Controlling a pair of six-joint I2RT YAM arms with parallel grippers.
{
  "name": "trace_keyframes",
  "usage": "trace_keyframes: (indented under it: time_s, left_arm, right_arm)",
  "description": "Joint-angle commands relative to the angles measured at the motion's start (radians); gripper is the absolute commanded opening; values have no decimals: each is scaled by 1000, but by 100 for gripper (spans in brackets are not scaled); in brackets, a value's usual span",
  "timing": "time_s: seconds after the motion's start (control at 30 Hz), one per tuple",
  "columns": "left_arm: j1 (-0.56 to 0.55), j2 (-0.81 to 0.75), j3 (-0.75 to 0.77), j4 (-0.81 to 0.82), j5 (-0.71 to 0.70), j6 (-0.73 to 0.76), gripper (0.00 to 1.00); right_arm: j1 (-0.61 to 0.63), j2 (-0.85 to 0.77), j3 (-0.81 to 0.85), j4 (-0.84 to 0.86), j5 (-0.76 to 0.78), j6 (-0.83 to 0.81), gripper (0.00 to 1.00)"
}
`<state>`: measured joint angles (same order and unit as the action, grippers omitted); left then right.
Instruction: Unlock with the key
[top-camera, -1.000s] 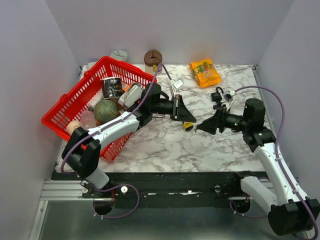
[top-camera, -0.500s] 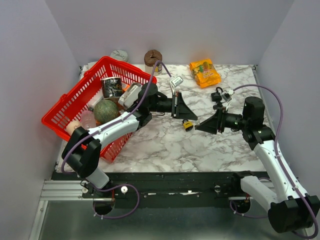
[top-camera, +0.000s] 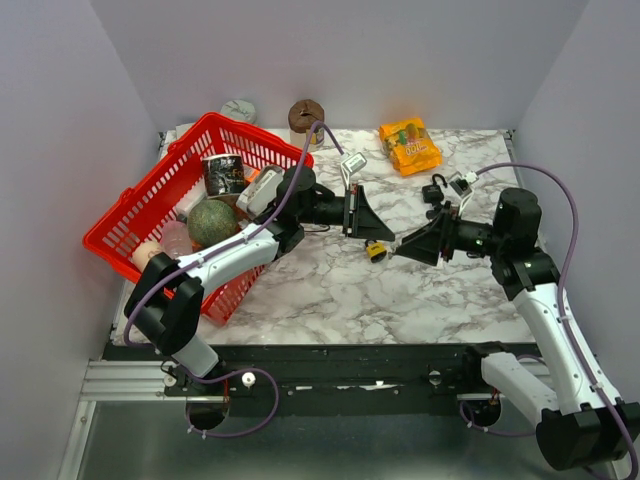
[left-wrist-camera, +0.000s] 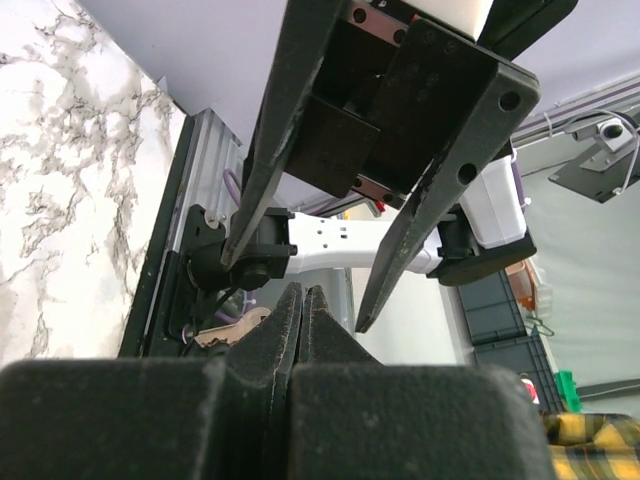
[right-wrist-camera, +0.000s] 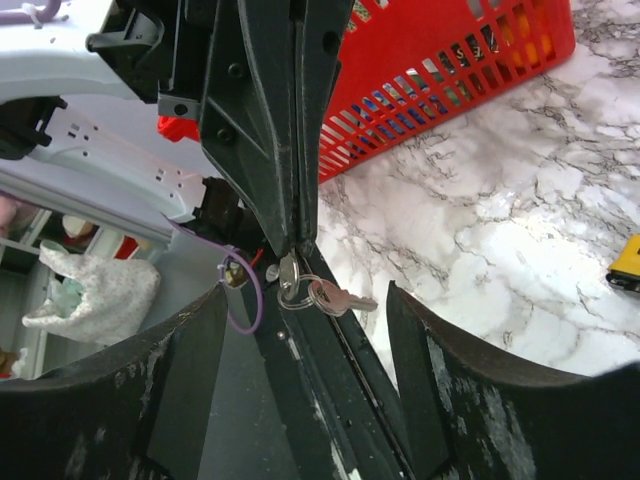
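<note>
My left gripper (top-camera: 378, 233) is shut on a silver key on a ring (right-wrist-camera: 290, 277); a second key (right-wrist-camera: 345, 299) hangs from the same ring. In the left wrist view its jaws (left-wrist-camera: 301, 296) are pressed together and the key is hidden. The small yellow padlock (top-camera: 375, 251) lies on the marble table just below the left fingertips, and it shows at the right edge of the right wrist view (right-wrist-camera: 628, 265). My right gripper (top-camera: 399, 248) is open and empty; its fingers (right-wrist-camera: 470, 370) stand on either side of the hanging keys without touching them.
A red basket (top-camera: 130, 215) full of items stands at the left, tilted over the table's edge. An orange snack bag (top-camera: 410, 145), a brown ring-shaped object (top-camera: 305, 115) and small black and white parts (top-camera: 440, 192) lie at the back.
The left gripper with the key has lifted a little away from the padlock. The right gripper has risen and closed in around the hanging keys.
</note>
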<state>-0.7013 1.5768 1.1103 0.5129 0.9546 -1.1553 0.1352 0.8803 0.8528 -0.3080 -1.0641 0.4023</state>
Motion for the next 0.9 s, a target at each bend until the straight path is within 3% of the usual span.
trace_keyframes:
  time_s: [0.0,0.17,0.53,0.77,0.87]
  left_arm:
    - [0,12,11,36,23,6,0]
    - [-1,17,19,36,24,8,0]
    - [-10,32,40,24,30,16,0]
    - [-13,45,54,13,33,20,0]
    - [-17,48,63,9,38,22,0]
  right_arm:
    - [-6,23,43,-9,-34,7,67]
    - [-6,48,54,-8,-60,6,53]
    - [-5,77,45,6,-109,13,36]
    - [-5,88,43,15,-120,18,32]
    - [-5,100,43,18,-126,20,22]
